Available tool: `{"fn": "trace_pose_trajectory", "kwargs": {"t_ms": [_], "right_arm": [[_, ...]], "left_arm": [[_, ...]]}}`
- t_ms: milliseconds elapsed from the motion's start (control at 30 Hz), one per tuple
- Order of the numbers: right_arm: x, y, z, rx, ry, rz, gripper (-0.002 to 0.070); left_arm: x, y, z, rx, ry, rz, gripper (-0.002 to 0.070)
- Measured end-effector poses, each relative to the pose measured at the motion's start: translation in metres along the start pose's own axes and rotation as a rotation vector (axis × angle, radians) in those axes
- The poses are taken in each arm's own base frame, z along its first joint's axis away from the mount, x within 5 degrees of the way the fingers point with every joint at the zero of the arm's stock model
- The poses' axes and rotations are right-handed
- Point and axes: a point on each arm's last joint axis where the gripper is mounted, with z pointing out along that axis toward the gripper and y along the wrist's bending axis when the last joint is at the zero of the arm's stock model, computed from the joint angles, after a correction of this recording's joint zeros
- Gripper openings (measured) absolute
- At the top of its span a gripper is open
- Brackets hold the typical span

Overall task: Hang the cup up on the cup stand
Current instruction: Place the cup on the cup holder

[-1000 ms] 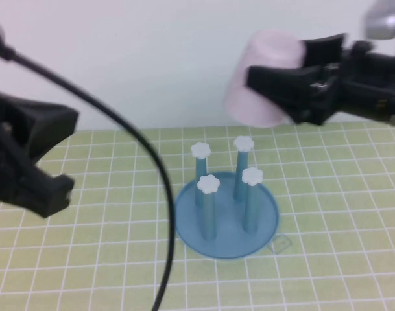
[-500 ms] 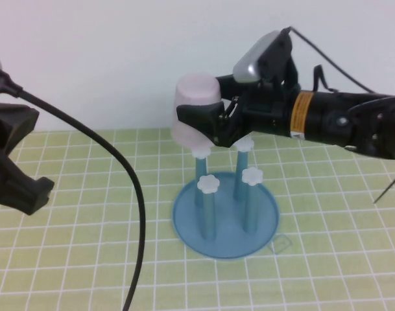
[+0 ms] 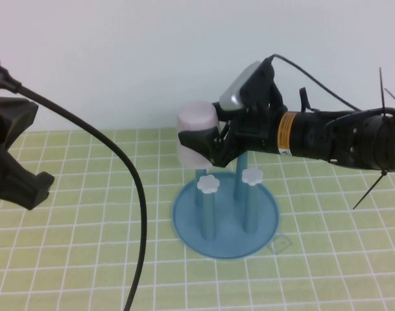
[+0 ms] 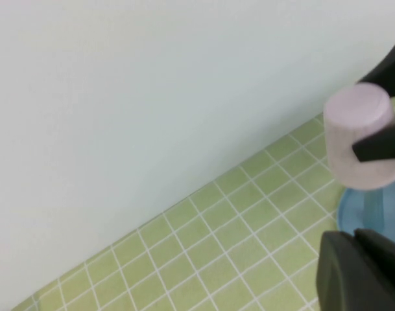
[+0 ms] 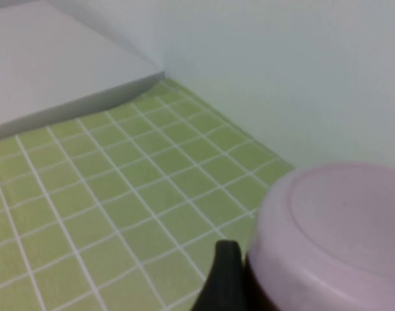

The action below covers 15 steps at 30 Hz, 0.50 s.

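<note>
Cup: the small pale pink plastic tumbler (image 3: pixel 197 136) sits upside down over the back-left post of the round blue four-post cup stand (image 3: pixel 226 207).
Right gripper (image 3: pixel 207 142): clamped around the tumbler.
Left gripper (image 3: pixel 15 175): parked far left, closed, empty.
Advice: lower straight, keeping the post centred inside, then release.

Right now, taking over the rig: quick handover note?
Right end effector: closed on the cup, held upside down over the back-left post of the cup stand; the cup hides that post's top, so how far it is seated cannot be told.
Left end effector: shut, holding nothing, parked off to the left of the mat, away from the stand.
Cup stand: upright on the green grid mat, two front posts free.
Done: cup picked up, inverted, brought onto a post.
Left: lower it fully if needed, release, draw the right arm back.
</note>
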Motion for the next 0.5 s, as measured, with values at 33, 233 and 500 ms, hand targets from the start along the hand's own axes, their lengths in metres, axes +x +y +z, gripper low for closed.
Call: {"fn": "trace_pose_trajectory", "kwargs": {"t_ms": [33, 233, 500], "right_arm": [[0.003, 0.000, 0.001, -0.003, 0.008, -0.001, 0.0615], [0.014, -0.003, 0.005, 0.008, 0.043, 0.002, 0.0617], [0.018, -0.003, 0.005, 0.007, 0.077, 0.027, 0.0686]], "left_arm": [[0.000, 0.000, 0.000, 0.000, -0.005, 0.001, 0.0000], [0.000, 0.000, 0.000, -0.002, 0.003, 0.001, 0.0000], [0.001, 0.000, 0.000, -0.003, 0.006, 0.001, 0.0000]]}}
